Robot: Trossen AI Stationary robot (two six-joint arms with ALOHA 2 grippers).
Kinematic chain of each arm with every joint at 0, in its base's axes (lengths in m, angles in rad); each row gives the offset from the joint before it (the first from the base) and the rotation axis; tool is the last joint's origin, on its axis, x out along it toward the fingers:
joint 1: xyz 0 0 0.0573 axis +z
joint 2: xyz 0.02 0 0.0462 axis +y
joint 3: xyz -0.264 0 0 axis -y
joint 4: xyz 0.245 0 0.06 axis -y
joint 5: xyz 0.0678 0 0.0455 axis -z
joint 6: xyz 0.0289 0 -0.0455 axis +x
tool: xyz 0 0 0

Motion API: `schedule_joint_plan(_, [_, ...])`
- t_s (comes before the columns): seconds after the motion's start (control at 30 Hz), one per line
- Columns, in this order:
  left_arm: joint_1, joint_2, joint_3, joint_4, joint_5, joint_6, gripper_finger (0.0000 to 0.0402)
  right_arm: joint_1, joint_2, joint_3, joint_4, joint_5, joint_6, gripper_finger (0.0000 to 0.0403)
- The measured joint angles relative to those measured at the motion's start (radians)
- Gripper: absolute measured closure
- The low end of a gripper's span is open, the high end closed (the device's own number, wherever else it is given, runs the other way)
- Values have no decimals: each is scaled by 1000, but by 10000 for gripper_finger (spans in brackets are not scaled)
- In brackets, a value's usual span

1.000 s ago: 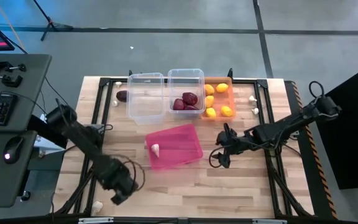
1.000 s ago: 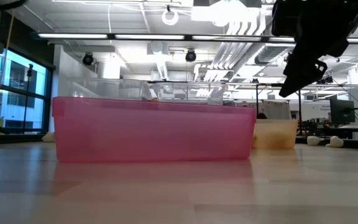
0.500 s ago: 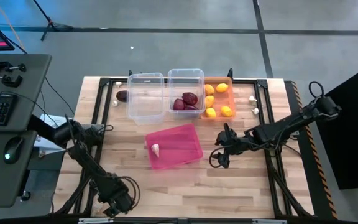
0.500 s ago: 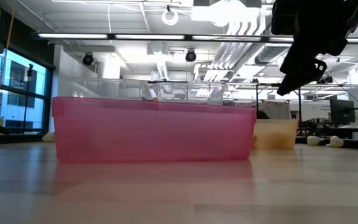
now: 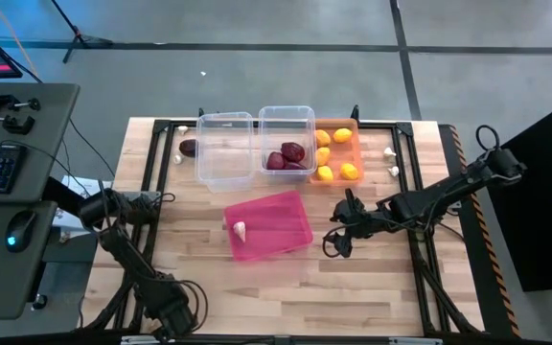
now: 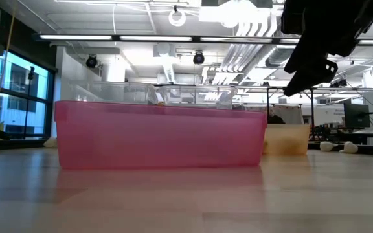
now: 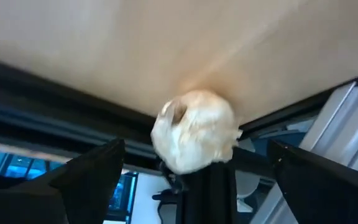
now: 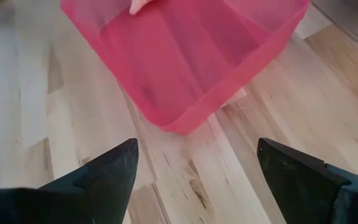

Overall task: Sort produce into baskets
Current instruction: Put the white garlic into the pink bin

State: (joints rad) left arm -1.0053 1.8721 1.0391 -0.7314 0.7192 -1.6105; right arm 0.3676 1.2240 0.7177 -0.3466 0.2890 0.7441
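Observation:
A white garlic bulb [image 7: 194, 130] lies at the table's near left corner, right at the wood's edge. My left gripper [image 5: 164, 323] hangs over it, slanting down and open, one finger on either side of the bulb and not touching it. My right gripper [image 5: 337, 245] hovers open just right of the pink basket [image 5: 268, 225], which holds one garlic bulb [image 5: 240, 230]. At the back stand a clear basket [image 5: 225, 149] with nothing in it, a clear basket [image 5: 287, 123] with dark red onions [image 5: 286, 155], and an orange basket [image 5: 338, 129] with lemons [image 5: 337, 171].
A loose red onion [image 5: 188, 147] and a garlic bulb [image 5: 178, 158] lie left of the clear baskets. Two garlic bulbs [image 5: 391, 161] lie right of the orange basket. A black frame runs along the table's edges. Bare wood lies in front of the pink basket.
My left gripper has swung toward the table's near edge and come down over the garlic bulb at the near left corner, staying open. My right gripper has kept its place.

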Motion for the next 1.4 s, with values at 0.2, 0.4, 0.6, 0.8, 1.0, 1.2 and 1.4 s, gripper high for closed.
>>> schedule_joint_plan(0.2, [4, -3, -58, 101, 19, -45, 64, 0, 0, 0, 1, 0, 18, 84])
schedule_joint_plan(0.4, [10, 2, -63, 104, -11, 44, 124, 0, 0, 0, 6, 0, 17, 84])
schedule_joint_plan(0.6, [16, -2, -62, 104, -1, 93, 229, -1, 0, 0, 8, 0, 16, 84])
schedule_joint_plan(0.8, [103, -93, -61, 100, -75, 221, 306, -1, 0, 0, 8, 0, 15, 84])
schedule_joint_plan(1.0, [305, -304, -60, 73, -355, 341, 303, -1, 0, 0, 19, 0, 17, 84])
schedule_joint_plan(1.2, [562, -495, -60, 114, -729, 492, 285, -15, 0, 1, 83, 0, 42, 84])
schedule_joint_plan(1.4, [726, -494, -59, 361, -750, 825, 280, -35, 0, 1, 153, 1, 68, 84])
